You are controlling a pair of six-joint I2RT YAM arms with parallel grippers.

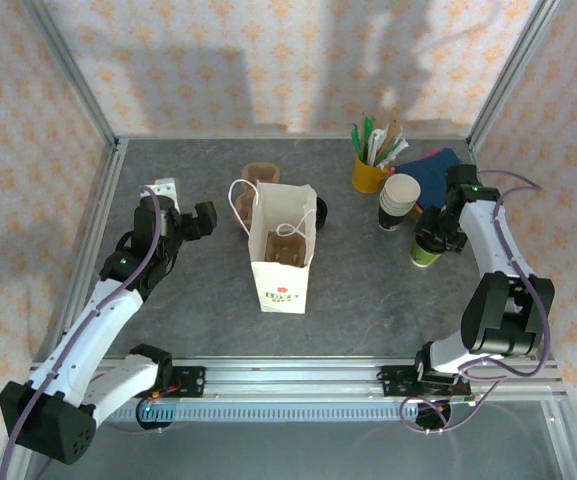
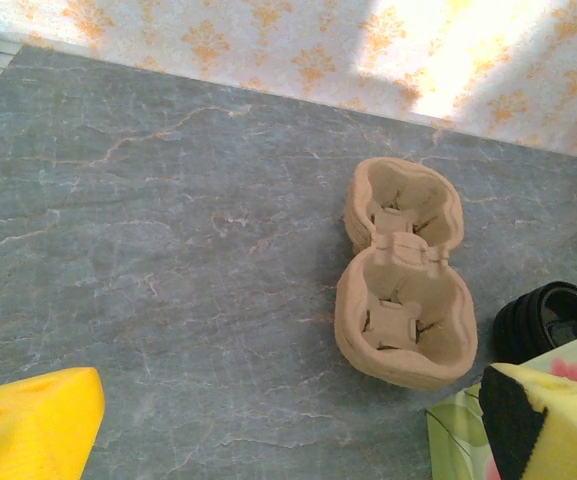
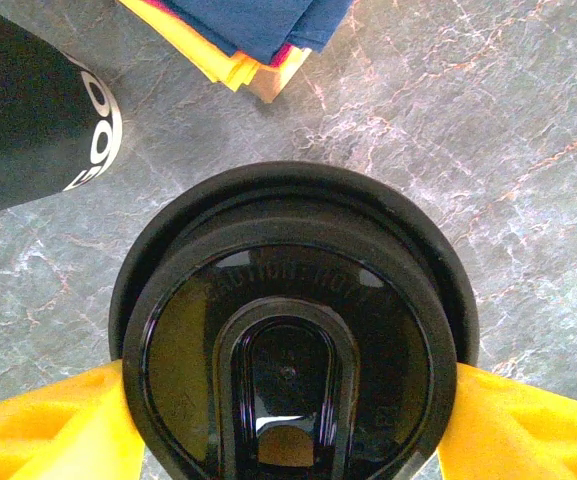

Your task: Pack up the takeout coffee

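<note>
Coffee cup (image 1: 425,254) right of bag (image 1: 283,262) (carrier (image 1: 256,190) apparently behind it).

Black-lidded takeout coffee (image 3: 288,330), grey marbled table (image 3: 528,150), orange-flowered walls (image 1: 268,60)

A white paper bag (image 1: 282,275) stands mid-table with a pulp tray (image 1: 284,250) tucked inside. Just beyond it lies a two-cup pulp carrier (image 2: 405,275), a loose black lid (image 2: 548,318) near its right. Far right sit a yellow cup of straws (image 1: 368,172), stacked cups (image 1: 398,200) and blue napkins (image 1: 436,168).

Glossy black plastic lid (image 3: 288,330); matt pulp carrier (image 2: 405,275); veined stone-look table (image 2: 168,250).
</note>
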